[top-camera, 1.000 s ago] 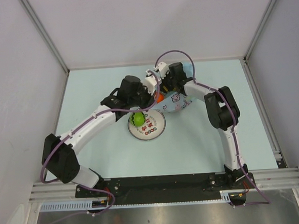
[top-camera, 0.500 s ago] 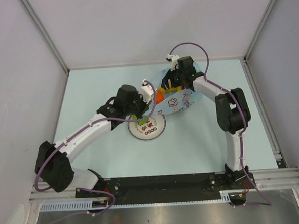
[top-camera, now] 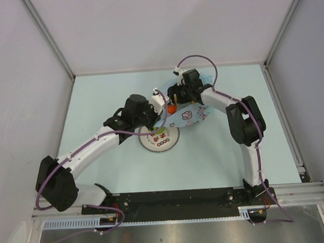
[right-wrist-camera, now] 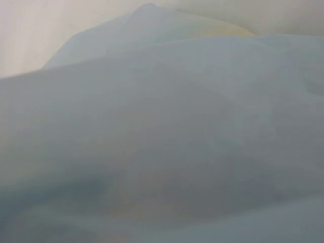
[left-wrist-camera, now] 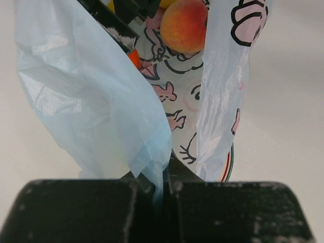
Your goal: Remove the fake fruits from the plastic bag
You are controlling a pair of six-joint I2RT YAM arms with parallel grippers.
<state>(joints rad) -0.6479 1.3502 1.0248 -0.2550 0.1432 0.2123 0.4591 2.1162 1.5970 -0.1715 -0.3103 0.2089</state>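
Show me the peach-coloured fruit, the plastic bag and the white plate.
peach-coloured fruit [left-wrist-camera: 185,25], left wrist view, its middle.
plastic bag [left-wrist-camera: 96,96], left wrist view, left blue fold.
white plate [top-camera: 160,150], top external view, near rim.

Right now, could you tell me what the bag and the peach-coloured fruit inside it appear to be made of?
The bag looks like thin plastic film, light blue and translucent, crumpling in soft folds. The fruit is probably moulded plastic: smooth, faintly shiny, evenly blushed, though I cannot be sure.
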